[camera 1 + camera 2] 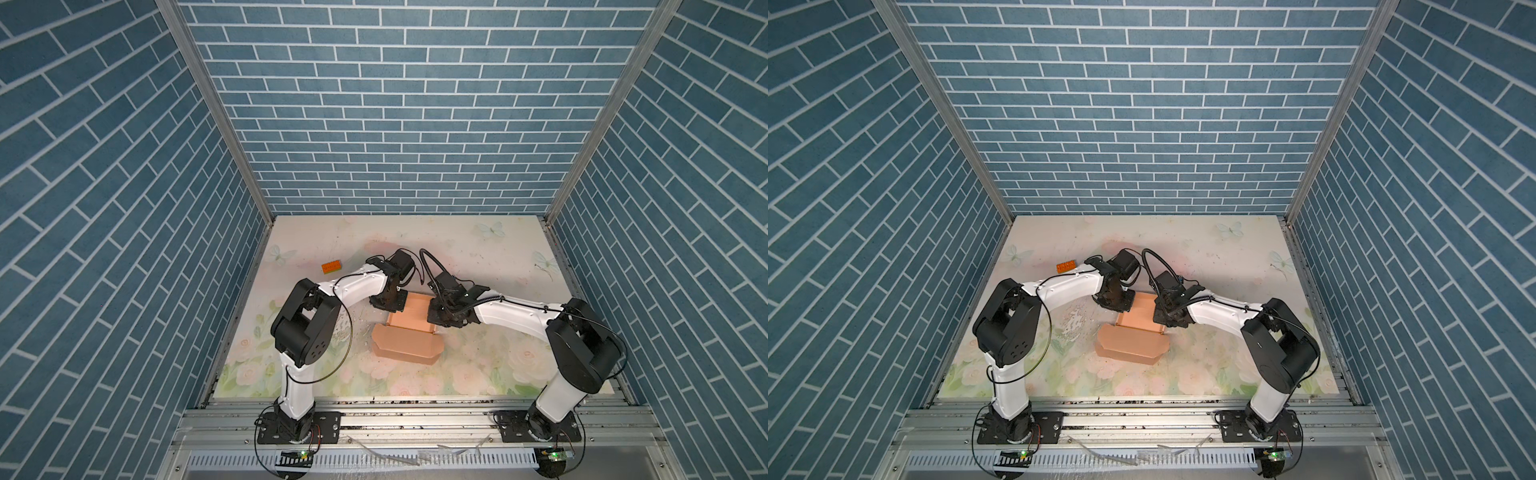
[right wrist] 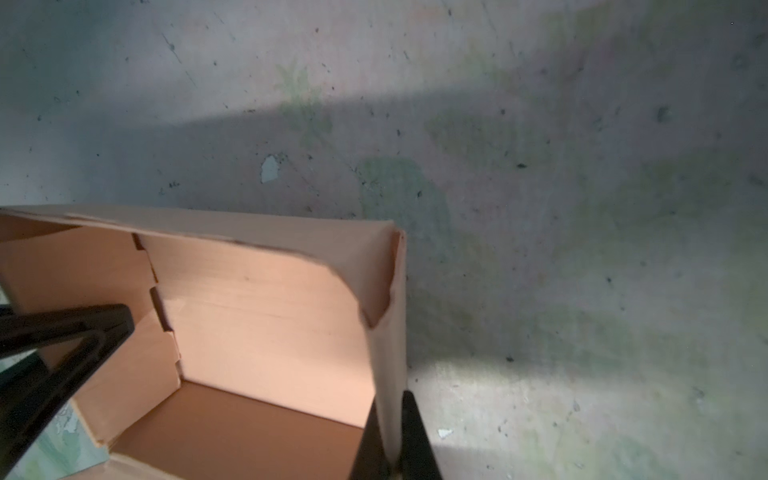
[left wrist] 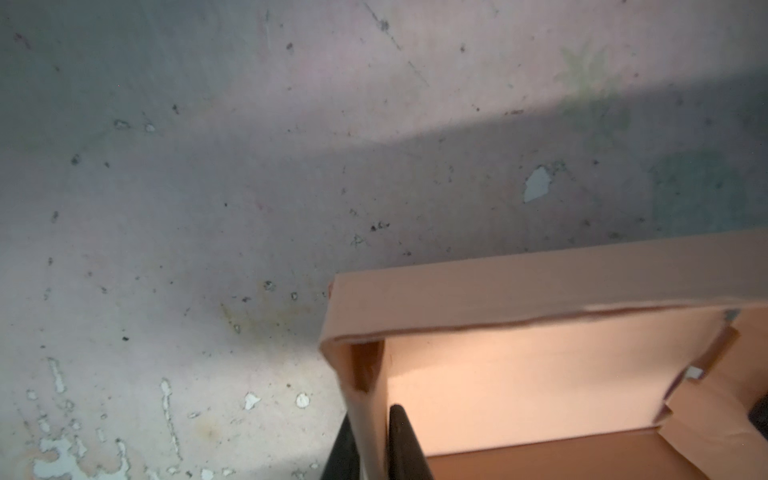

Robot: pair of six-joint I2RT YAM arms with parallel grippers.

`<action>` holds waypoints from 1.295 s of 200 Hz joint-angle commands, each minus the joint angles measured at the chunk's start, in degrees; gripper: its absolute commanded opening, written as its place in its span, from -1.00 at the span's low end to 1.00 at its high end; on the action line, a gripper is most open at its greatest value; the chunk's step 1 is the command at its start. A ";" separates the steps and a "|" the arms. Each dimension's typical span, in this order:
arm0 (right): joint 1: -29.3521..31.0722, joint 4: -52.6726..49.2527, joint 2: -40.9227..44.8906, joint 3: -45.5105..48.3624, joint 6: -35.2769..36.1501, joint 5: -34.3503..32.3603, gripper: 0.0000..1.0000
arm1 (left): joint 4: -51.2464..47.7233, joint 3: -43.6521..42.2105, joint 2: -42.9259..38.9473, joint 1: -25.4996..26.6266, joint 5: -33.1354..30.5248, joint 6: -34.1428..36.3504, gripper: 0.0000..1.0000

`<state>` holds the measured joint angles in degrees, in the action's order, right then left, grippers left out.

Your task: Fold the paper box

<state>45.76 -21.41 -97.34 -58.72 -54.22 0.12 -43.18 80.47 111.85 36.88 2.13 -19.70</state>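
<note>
Black fingers (image 3: 401, 440) fill the bottom of each wrist view, so let's start there. Left claw (image 3: 371, 413) straddles the left side wall of the paper box (image 1: 409, 316), one finger inside, one outside. Biting or merely bracketing it? I cannot tell. Right claw (image 2: 392, 403) is pressed together on the opposite wall, pinching the cardboard.

In both top views the box sits mid-desk (image 1: 478, 257), right between the two claws, open side up, walls standing. Its lid flap (image 1: 405, 345) lies spread flat on the near side, toward the robot's edge of the desk, with its long edge running side to side along the hinge.

That's the relation that matters, I'd say. The lid lies on the near side of both claws, so closing means swinging it up and away over the open box. Both arms look equally close to it. Orange brick (image 1: 331, 267) sits well apart, far left, no factor.
</note>
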 commanded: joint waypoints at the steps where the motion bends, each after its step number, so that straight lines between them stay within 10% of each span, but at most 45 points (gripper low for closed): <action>1: 0.71 4.51 -2.07 -0.58 -3.30 4.14 -1.00 | -2.84 1.99 1.74 0.65 2.52 1.97 -0.66; 259: 0.83 11.91 1.78 7.40 -0.58 3.20 -1.00 | 21.76 -10.77 -7.35 -1.11 4.72 -1.59 -0.32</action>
<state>45.67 -11.99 -94.70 -52.51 -55.22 1.32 -25.85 69.76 103.88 35.57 3.97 -21.80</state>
